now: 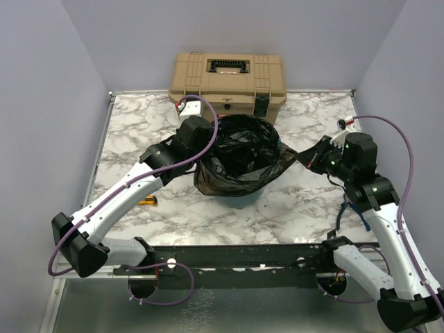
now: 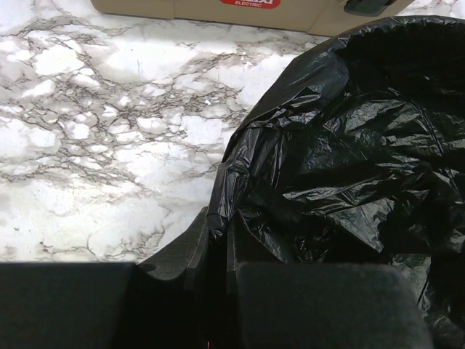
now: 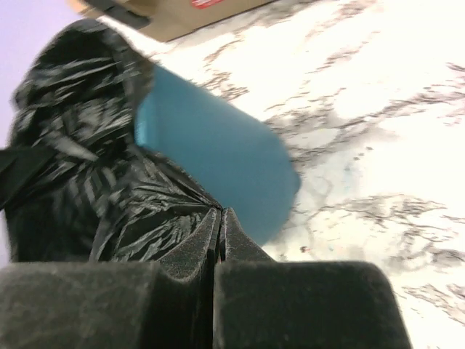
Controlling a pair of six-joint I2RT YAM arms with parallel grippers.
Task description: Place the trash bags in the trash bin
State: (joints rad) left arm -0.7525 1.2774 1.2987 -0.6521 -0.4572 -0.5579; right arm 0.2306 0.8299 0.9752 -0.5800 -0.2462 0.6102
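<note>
The trash bin stands near the middle of the marble table, almost wholly covered by the trash bag. The bag's glossy black film is draped over the rim, and its mouth gapes upward. Only a sliver of teal shows below the bag's hem at 6 o'clock in the top view. In the right wrist view more of the bin's smooth teal wall lies bare beside the crinkled bag. The left arm reaches in from 8 o'clock, and the left jaws meet the bag at about 9 o'clock of the bin. They are drawn nearly together on a fold of the film, which runs down between the pads in the left wrist view, with the rest of the bag spreading off at 2 o'clock. The right arm comes in from 3 o'clock. The right jaws are fully closed, pinching a tongue of film that is pulled out taut from the bag's side at 3 o'clock. A tan toolbox sits at 12 o'clock of the bin, close behind it at the table's far edge. A small yellow-orange object, too small to identify, lies on the table at 8 o'clock of the bin, just beside the left arm.
</note>
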